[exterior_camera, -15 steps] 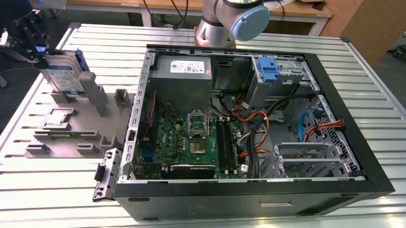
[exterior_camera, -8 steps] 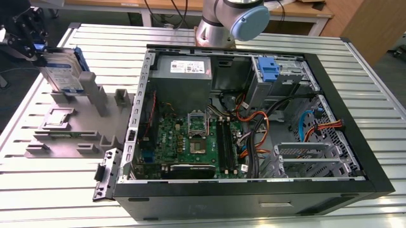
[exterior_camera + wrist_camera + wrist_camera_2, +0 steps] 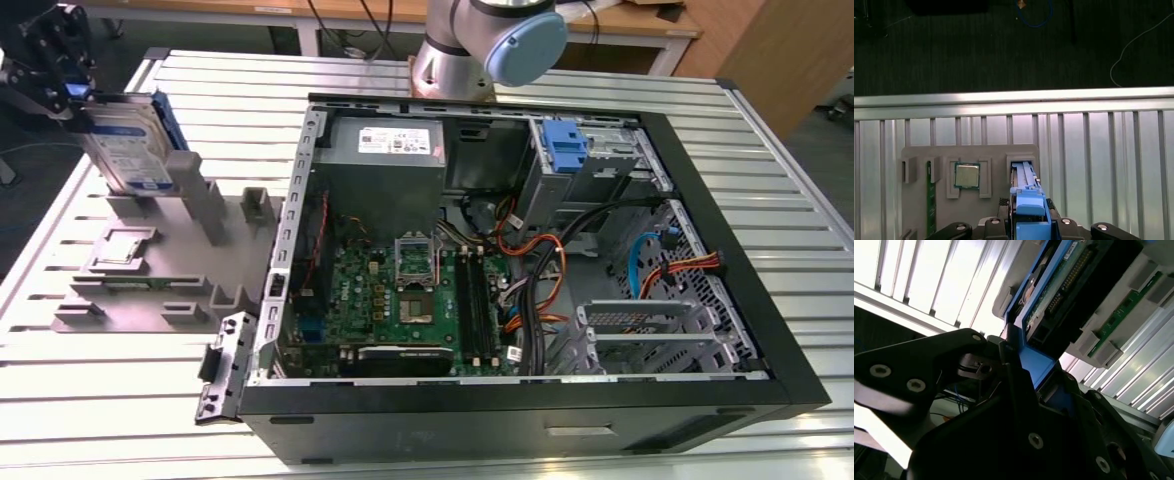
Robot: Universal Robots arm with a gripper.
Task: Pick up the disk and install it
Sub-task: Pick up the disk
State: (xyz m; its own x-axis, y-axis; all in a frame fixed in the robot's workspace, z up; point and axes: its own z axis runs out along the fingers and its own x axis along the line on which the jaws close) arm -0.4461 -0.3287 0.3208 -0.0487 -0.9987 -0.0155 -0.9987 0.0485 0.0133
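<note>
The disk (image 3: 130,143), a silver drive with a white-and-blue label in a blue carrier, hangs tilted at the exterior view's far left. My gripper (image 3: 78,98) is shut on its upper end. Its lower end sits just over the upright slot of the grey fixture (image 3: 147,270); I cannot tell whether they touch. In the first wrist view the blue carrier (image 3: 1028,205) runs from between my fingers toward that slot (image 3: 1022,167). The second wrist view shows the disk's circuit-board underside (image 3: 1064,287) and the blue carrier edge (image 3: 1036,365) in the jaws.
The open computer case (image 3: 747,300) lies on the slatted metal table (image 3: 747,130), with a blue bracket (image 3: 567,148) on its drive bay and a grey power supply (image 3: 387,145). The fixture also holds a processor chip (image 3: 967,176) and a green memory stick (image 3: 930,200).
</note>
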